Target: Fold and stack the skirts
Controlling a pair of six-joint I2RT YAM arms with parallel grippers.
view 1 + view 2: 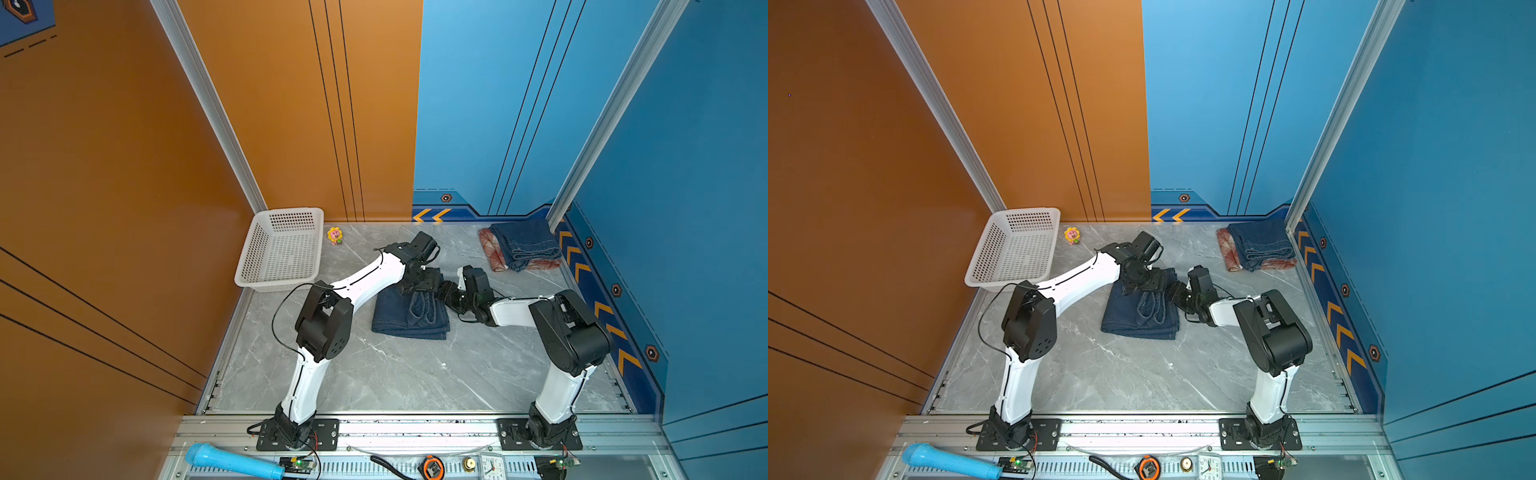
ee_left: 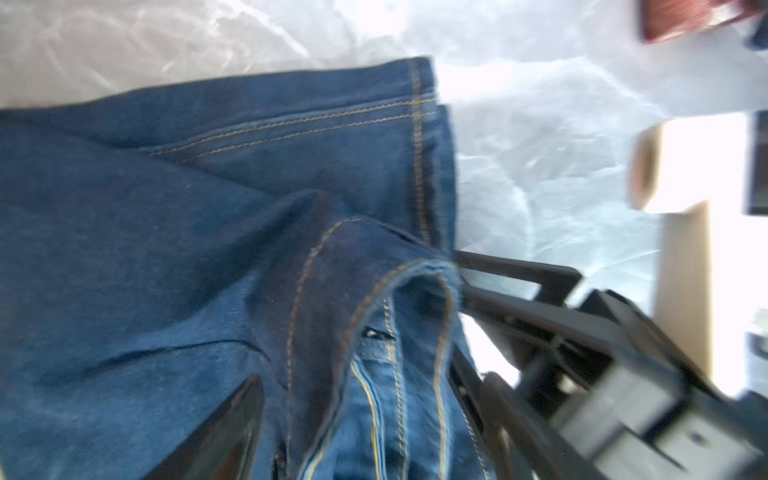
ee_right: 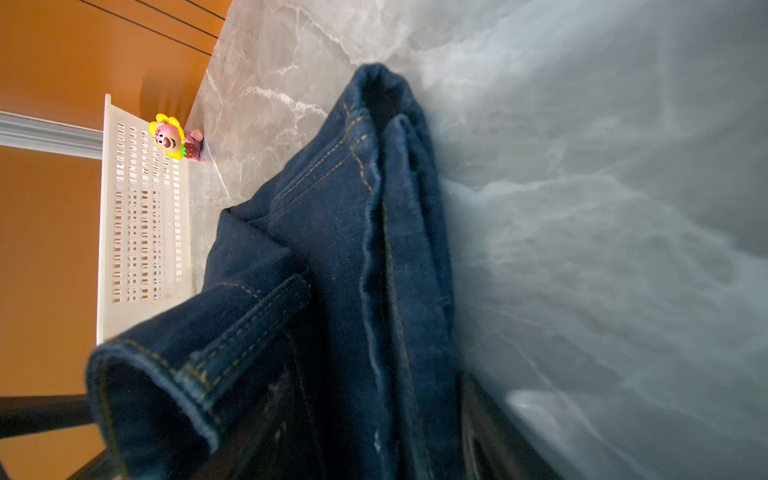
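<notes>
A folded dark blue denim skirt (image 1: 399, 316) (image 1: 1125, 316) lies mid-table. Both grippers meet low over its far right corner, the left gripper (image 1: 419, 283) beside the right gripper (image 1: 448, 291). In the left wrist view the left gripper (image 2: 357, 432) has its fingers (image 2: 232, 428) wide apart, with a denim fold and waistband lying between them. The right gripper (image 3: 374, 428) also stands open astride the skirt's edge (image 3: 374, 249). At the back right, another folded denim skirt (image 1: 525, 245) (image 1: 1262, 245) lies on the plaid skirt (image 1: 492, 255) (image 1: 1227, 249).
A white perforated basket (image 1: 253, 249) (image 1: 990, 249) stands at the back left, with a small flower toy (image 1: 335, 235) (image 3: 170, 137) beside it. Along the front rail lie a blue microphone (image 1: 232, 461), a tape measure (image 1: 433, 467) and a clock (image 1: 492, 465). Walls close in the back and the right.
</notes>
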